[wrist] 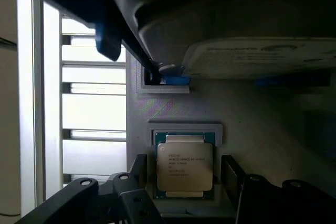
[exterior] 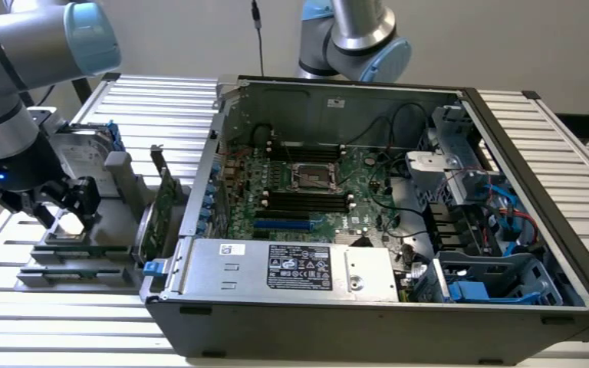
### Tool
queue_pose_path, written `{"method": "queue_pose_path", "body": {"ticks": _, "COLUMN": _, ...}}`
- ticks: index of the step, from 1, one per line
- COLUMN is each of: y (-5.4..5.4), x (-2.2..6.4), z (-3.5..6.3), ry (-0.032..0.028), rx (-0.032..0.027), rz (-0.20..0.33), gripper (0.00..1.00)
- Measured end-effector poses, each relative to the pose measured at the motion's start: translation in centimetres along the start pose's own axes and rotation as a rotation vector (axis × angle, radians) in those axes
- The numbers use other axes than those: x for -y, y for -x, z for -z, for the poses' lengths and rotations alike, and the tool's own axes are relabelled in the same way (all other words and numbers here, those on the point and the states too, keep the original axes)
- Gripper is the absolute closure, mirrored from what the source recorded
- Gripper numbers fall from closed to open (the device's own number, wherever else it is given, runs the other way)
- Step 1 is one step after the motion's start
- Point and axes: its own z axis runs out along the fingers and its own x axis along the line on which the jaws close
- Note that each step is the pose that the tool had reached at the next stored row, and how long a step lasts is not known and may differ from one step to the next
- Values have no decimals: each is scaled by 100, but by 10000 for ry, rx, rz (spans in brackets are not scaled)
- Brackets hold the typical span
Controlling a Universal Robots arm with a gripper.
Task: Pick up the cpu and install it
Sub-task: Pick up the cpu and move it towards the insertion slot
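Silver-grey cpu point(wrist: 185, 167) lies in its holder point(wrist: 184, 128), fingers point(wrist: 231, 174) apart either side; closing off-centre could skew it or wedge it against the rim.

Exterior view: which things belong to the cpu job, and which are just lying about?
Job: cpu; hand, open astride it; motherboard socket.
Lying about: hard drive; green circuit card; power supply.

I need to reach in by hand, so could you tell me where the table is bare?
Bare slats: in front of the grey parts holder, behind it beside the computer case, and along that case at the exterior view's right. Crowded: the holder, where the open end effector straddles the cpu.
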Motion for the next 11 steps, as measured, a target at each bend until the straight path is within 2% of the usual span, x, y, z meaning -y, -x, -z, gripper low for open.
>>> {"method": "queue_pose_path", "body": {"ticks": 11, "y": 1, "x": 4, "z": -13, "ry": 111, "rx": 3, "rz": 0, "gripper": 33}}
